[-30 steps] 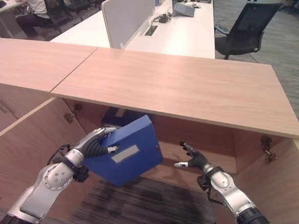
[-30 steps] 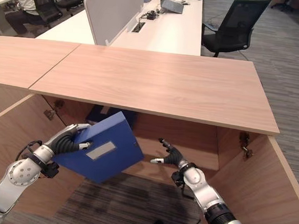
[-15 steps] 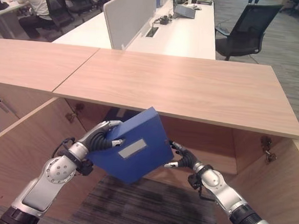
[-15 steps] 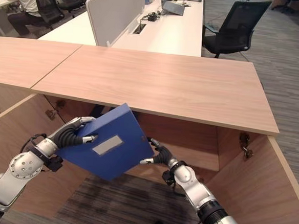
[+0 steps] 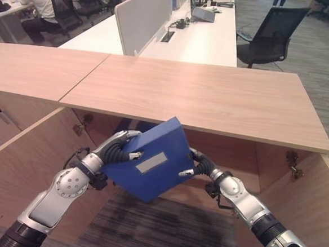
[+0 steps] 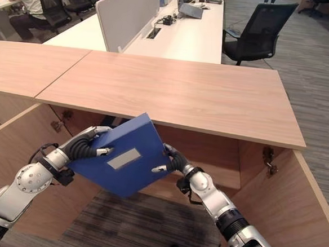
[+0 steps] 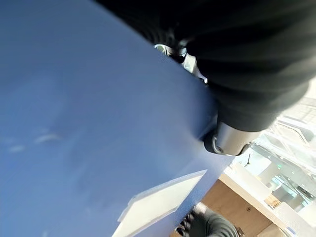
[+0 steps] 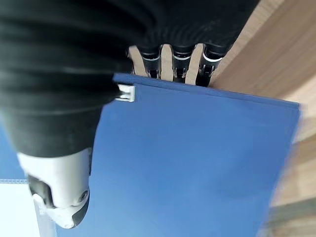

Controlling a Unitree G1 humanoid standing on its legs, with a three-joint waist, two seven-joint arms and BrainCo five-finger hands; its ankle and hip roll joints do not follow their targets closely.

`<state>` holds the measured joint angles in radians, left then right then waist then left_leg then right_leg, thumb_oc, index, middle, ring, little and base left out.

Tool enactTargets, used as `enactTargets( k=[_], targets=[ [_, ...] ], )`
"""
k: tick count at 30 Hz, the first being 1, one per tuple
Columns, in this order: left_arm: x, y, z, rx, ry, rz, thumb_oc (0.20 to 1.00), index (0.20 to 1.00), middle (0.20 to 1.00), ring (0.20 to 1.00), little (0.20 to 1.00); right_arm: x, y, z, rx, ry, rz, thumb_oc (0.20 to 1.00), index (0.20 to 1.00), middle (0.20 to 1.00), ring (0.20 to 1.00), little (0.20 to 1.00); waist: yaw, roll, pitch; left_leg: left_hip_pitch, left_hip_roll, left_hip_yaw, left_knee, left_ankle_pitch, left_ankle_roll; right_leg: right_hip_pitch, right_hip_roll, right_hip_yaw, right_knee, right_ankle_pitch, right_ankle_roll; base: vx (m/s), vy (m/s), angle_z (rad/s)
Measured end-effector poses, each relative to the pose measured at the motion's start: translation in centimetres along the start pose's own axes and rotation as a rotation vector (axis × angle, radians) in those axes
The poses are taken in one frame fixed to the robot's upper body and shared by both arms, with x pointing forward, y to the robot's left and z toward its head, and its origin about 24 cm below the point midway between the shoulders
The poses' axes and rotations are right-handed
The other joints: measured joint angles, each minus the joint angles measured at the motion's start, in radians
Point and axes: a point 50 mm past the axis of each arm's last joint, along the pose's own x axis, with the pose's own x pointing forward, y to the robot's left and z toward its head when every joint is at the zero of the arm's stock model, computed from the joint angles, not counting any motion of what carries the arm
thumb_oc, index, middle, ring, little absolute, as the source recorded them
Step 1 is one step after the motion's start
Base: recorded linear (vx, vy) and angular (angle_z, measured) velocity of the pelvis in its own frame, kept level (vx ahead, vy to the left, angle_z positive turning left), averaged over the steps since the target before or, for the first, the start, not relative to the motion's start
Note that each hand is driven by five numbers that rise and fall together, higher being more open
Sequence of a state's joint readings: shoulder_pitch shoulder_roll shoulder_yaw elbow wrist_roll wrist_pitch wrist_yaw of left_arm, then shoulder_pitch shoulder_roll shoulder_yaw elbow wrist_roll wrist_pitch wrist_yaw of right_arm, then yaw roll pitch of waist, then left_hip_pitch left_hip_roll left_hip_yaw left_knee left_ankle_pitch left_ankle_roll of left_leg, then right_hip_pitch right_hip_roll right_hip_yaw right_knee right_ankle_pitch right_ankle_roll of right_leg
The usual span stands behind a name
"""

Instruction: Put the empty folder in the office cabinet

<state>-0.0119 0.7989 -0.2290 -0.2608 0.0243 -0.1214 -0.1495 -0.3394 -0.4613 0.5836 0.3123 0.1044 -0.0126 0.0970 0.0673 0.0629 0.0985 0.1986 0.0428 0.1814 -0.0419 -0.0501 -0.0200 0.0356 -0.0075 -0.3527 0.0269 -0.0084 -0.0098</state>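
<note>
Folder, one, centre frame; my left robot hand clamps its left edge, my right robot hand is still open around its right edge, fingers partly hidden behind it.

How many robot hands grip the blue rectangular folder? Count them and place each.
1. The left hand holds the blue rectangular folder's left edge; the right hand is still open around its right edge, before the open wooden cabinet.

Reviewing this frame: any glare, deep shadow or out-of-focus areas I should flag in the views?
Left eye view: even office light, but the cabinet interior under the top lies in shadow. Left wrist view: the blue folder is very close and soft, with bright washed-out background by the left robot hand. Right wrist view: the right robot hand and wood behind the folder look blurred.
</note>
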Motion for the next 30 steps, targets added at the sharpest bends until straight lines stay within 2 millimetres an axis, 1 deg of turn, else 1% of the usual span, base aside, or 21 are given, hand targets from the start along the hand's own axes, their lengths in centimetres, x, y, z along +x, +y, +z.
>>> enactTargets(
  k=[5,15,18,19,20,21,22,23,24,26,27,28,30],
  targets=[
    [0.1,-0.3,0.5,-0.011,-0.026,-0.035,0.2,0.2,0.2,0.2,0.2,0.5,-0.6,1.1,-0.02,-0.036,-0.008,1.0,1.0,1.0,1.0,1.0,0.002,0.0,-0.001,-0.001,0.0,-0.001,0.0,0.0,0.0,0.001,0.0,0.0,0.0,0.001,-0.001,0.0,0.0,0.0],
    [0.4,0.3,0.9,0.023,-0.039,-0.065,0.2,0.2,0.2,0.2,0.2,0.6,-0.3,1.0,0.017,-0.037,0.001,1.0,1.0,1.0,1.0,1.0,0.001,-0.005,-0.007,-0.002,0.0,-0.004,0.002,0.0,0.0,0.002,0.0,-0.004,-0.001,0.003,-0.002,0.0,0.0,0.0],
    [0.6,0.8,1.1,0.061,-0.042,-0.09,0.2,0.2,0.2,0.2,0.2,1.2,0.3,0.5,0.019,-0.011,0.025,1.0,1.0,1.0,1.0,1.0,0.0,-0.014,-0.016,-0.003,0.0,-0.005,0.004,0.0,-0.001,0.002,0.0,-0.004,-0.001,0.003,-0.002,0.0,0.0,0.0],
    [0.7,1.0,1.2,0.073,-0.042,-0.093,0.2,0.2,0.2,0.2,0.2,1.4,0.6,0.5,0.041,-0.008,0.036,0.821,0.821,0.821,0.821,0.821,0.0,-0.016,-0.017,-0.003,0.0,-0.005,0.005,0.0,-0.001,0.002,-0.001,-0.004,-0.001,0.003,-0.002,0.0,0.0,0.0],
    [0.9,1.3,1.4,0.093,-0.048,-0.097,0.2,0.2,0.2,0.2,0.2,1.6,0.8,0.4,0.08,-0.005,0.042,0.821,0.821,0.821,0.821,0.821,0.001,-0.019,-0.019,-0.003,0.0,-0.005,0.006,0.0,-0.001,0.002,-0.001,-0.004,-0.001,0.003,-0.002,0.0,0.0,0.0],
    [1.0,1.5,1.6,0.112,-0.052,-0.104,0.2,0.2,0.2,0.2,0.2,1.7,0.9,0.3,0.109,-0.001,0.047,0.501,0.501,0.501,0.501,0.501,0.005,-0.021,-0.021,-0.004,0.0,-0.005,0.006,0.001,-0.001,0.002,-0.001,-0.004,0.0,0.003,-0.002,0.0,0.0,0.0],
    [1.1,1.6,1.6,0.126,-0.052,-0.112,0.2,0.2,0.2,0.2,0.2,1.7,0.9,0.3,0.119,-0.002,0.054,0.2,0.2,0.2,0.2,0.2,0.008,-0.021,-0.021,-0.004,0.0,-0.005,0.006,0.001,-0.002,0.002,-0.001,-0.004,0.0,0.003,-0.002,0.0,0.0,0.0],
    [1.3,1.7,1.8,0.128,-0.062,-0.109,0.2,0.2,0.2,0.2,0.2,1.7,1.1,0.3,0.141,0.001,0.071,0.2,0.2,0.2,0.2,0.2,0.01,-0.023,-0.022,-0.004,0.0,-0.006,0.008,0.001,-0.002,0.001,-0.002,-0.004,0.0,0.003,-0.002,0.0,0.0,0.0],
    [1.8,2.2,2.2,0.186,-0.072,-0.12,0.2,0.2,0.2,0.2,0.2,1.8,1.5,0.0,0.192,0.023,0.118,0.2,0.2,0.2,0.2,0.2,0.022,-0.034,-0.029,-0.006,0.0,-0.006,0.008,0.002,-0.004,0.0,-0.001,-0.005,0.0,0.003,-0.002,0.0,0.0,0.0],
    [2.1,2.3,2.6,0.215,-0.085,-0.132,0.2,0.2,0.2,0.2,0.2,1.8,1.4,0.0,0.217,0.034,0.145,0.2,0.2,0.2,0.2,0.2,0.026,-0.04,-0.033,-0.006,0.0,-0.006,0.009,0.002,-0.004,0.0,-0.002,-0.005,0.0,0.003,-0.002,-0.01,-0.009,0.02],
    [2.9,2.4,3.2,0.262,-0.11,-0.131,0.2,0.2,0.2,0.2,0.2,1.6,1.4,-0.3,0.23,0.054,0.166,0.2,0.2,0.2,0.2,0.2,0.032,-0.049,-0.038,-0.01,-0.001,-0.01,0.01,0.003,-0.005,-0.002,-0.003,-0.009,0.001,0.004,-0.002,-0.02,-0.011,0.08],
    [3.2,2.5,3.4,0.284,-0.117,-0.14,0.2,0.2,0.2,0.2,0.2,1.5,1.3,-0.4,0.23,0.057,0.189,0.2,0.2,0.2,0.2,0.2,0.031,-0.057,-0.045,-0.011,-0.002,-0.014,0.01,0.004,-0.006,-0.002,-0.004,-0.013,0.0,0.004,-0.002,-0.02,-0.012,0.08],
    [3.6,2.1,3.3,0.264,-0.116,-0.141,0.2,0.2,0.2,0.2,0.2,1.3,1.1,-0.7,0.244,0.071,0.19,0.2,0.2,0.2,0.2,0.2,0.026,-0.062,-0.05,-0.013,-0.003,-0.014,0.011,0.004,-0.006,-0.004,-0.005,-0.013,0.0,0.005,-0.002,-0.01,-0.004,0.02]
  ],
)
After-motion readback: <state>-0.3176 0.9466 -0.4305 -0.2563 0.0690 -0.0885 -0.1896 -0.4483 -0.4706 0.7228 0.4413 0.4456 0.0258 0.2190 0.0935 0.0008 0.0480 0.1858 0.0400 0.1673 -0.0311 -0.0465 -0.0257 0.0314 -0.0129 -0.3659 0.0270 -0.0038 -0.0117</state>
